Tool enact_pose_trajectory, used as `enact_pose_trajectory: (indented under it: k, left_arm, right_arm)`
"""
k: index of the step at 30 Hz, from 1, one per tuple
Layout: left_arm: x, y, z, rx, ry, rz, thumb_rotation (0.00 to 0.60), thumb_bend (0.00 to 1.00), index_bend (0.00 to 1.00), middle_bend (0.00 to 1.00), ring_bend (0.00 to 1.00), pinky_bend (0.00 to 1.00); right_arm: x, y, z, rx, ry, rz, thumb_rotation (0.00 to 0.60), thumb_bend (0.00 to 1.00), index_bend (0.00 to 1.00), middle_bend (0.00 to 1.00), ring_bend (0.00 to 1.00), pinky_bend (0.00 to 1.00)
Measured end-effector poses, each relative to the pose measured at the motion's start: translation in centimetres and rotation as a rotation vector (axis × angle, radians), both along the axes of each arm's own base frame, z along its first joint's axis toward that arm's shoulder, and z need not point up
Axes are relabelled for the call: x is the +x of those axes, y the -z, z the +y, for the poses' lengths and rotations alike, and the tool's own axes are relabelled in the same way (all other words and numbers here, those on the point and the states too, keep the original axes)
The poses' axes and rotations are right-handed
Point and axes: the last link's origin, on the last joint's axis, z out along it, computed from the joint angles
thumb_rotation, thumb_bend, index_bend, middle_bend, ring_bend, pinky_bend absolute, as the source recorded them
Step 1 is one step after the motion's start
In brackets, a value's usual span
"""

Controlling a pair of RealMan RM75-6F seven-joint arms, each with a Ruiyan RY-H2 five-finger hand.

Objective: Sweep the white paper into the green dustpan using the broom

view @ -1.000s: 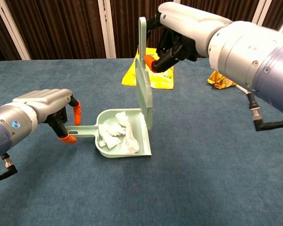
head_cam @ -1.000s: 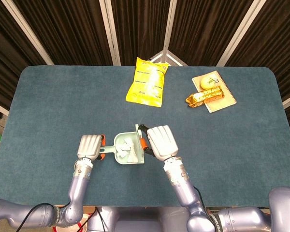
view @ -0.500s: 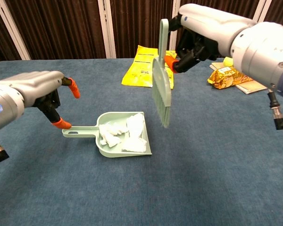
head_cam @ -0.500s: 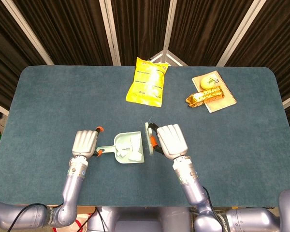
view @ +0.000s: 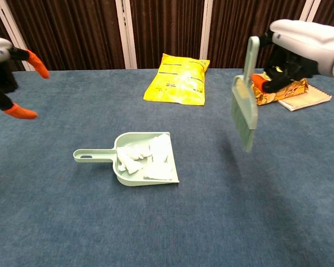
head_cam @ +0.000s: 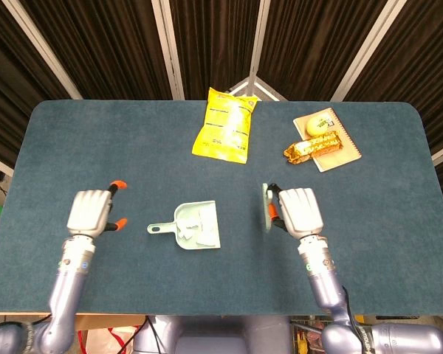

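The white paper [view: 145, 160] is seen lying crumpled inside the green dustpan [view: 168, 177], which rests flat on the desk [head_cam: 369, 199] with its handle pointing toward the robot's left. The task is judged essentially done. The broom [view: 244, 114] is held by its handle in the right robot hand [head_cam: 300, 211], lifted clear of the desk and well apart from the dustpan, bristles hanging down. The left robot hand [head_cam: 91, 212] is held open and empty, fingers apart, off to the side of the dustpan handle. The paper is judged very light and soft (easily tipped out), so the dustpan would best be taken by its stiff handle and kept level. A yellow bag [head_cam: 224, 125] lies farther back on the desk.
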Motion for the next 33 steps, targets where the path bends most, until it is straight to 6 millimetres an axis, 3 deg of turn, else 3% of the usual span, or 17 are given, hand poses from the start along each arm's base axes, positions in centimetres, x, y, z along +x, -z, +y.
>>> enact_pose_trajectory:
  k: [7,9,12,14,16,18,21,27,33]
  left_arm:
    - [-2.5,-3.6,-2.0,0.03,0.029,-0.018,0.6,0.0,0.29,0.95,0.97,1.0]
    - [-3.1,-4.3,-2.5,0.035,0.039,-0.02,0.6,0.0,0.29,0.9,0.93,1.0]
    - [-3.9,-5.0,-3.4,0.038,0.05,-0.035,0.6,0.0,0.26,0.81,0.85,0.95]
    - [-4.6,-5.6,-4.0,0.041,0.051,-0.038,0.6,0.0,0.2,0.69,0.73,0.87]
    - [-5.2,-6.1,-4.5,0.044,0.049,-0.034,0.6,0.0,0.15,0.58,0.65,0.8]
    - [-5.6,-6.3,-4.9,0.045,0.047,-0.038,0.6,0.0,0.1,0.46,0.56,0.69]
    - [-5.8,-6.6,-5.5,0.044,0.052,-0.041,0.6,0.0,0.09,0.3,0.39,0.54]
    - [-6.5,-6.9,-6.7,0.03,0.049,-0.055,0.6,0.0,0.08,0.11,0.14,0.3]
    - [-7.3,-7.0,-7.8,0.009,0.049,-0.056,0.6,0.0,0.06,0.02,0.07,0.23]
  right_arm:
    - [-2.3,-0.7,0.0,-0.04,0.026,0.062,0.6,0.53,0.78,0.9,0.9,0.84]
    - [-2.6,-0.9,0.0,-0.06,0.023,0.093,0.6,0.53,0.7,0.86,0.84,0.77]
    - [-3.2,-1.1,0.2,-0.086,0.019,0.142,0.6,0.53,0.41,0.62,0.59,0.58]
    - [-3.4,-1.0,0.4,-0.089,0.021,0.163,0.6,0.53,0.14,0.38,0.34,0.38]
    - [-3.7,-0.9,0.6,-0.082,0.029,0.184,0.6,0.53,0.02,0.23,0.18,0.23]
    - [-3.8,-0.7,0.8,-0.067,0.049,0.196,0.6,0.53,0.0,0.11,0.06,0.12]
    - [-3.9,-0.5,1.2,-0.042,0.08,0.21,0.6,0.49,0.0,0.02,0.0,0.06]
    - [-3.9,-0.9,1.7,-0.035,0.094,0.209,0.6,0.42,0.0,0.0,0.0,0.05]
    - [-4.6,-1.6,2.1,-0.04,0.102,0.198,0.6,0.42,0.0,0.0,0.0,0.05]
